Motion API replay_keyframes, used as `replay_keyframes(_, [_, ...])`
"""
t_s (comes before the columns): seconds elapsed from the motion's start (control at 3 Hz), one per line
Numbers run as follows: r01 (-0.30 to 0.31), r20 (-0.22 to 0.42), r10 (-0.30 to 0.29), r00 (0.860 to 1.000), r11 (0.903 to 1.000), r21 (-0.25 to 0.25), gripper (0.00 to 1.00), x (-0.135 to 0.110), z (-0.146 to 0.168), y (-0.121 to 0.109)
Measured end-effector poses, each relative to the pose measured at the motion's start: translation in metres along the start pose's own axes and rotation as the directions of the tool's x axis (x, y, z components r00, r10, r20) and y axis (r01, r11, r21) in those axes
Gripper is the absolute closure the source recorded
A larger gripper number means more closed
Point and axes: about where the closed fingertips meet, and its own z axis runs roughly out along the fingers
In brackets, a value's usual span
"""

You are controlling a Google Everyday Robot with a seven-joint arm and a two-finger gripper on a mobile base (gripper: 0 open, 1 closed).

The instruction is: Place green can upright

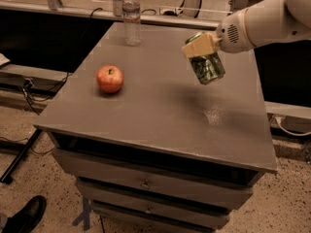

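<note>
Gripper (200, 45) was clamped on the green can (208, 68), holding it tilted in the air over the table (160, 110), well apart from the apple (110, 78). Best bet looked like squaring it vertical, then lowering till the base sat flat.
</note>
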Motion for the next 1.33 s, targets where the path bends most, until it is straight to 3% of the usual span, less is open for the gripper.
replay_keyframes(0.33, [0.072, 0.111, -0.059, 0.992, 0.9907, -0.116, 1.0, 0.007, -0.004, 0.001])
replay_keyframes(0.67, [0.155, 0.227, -0.109, 0.968, 0.9688, -0.194, 1.0, 0.022, -0.008, -0.003])
replay_keyframes(1.0, [0.263, 0.366, -0.168, 0.915, 0.9376, -0.228, 1.0, 0.034, -0.013, -0.006])
replay_keyframes(1.33, [0.383, 0.497, -0.239, 0.834, 0.9, -0.209, 1.0, 0.041, -0.017, -0.007])
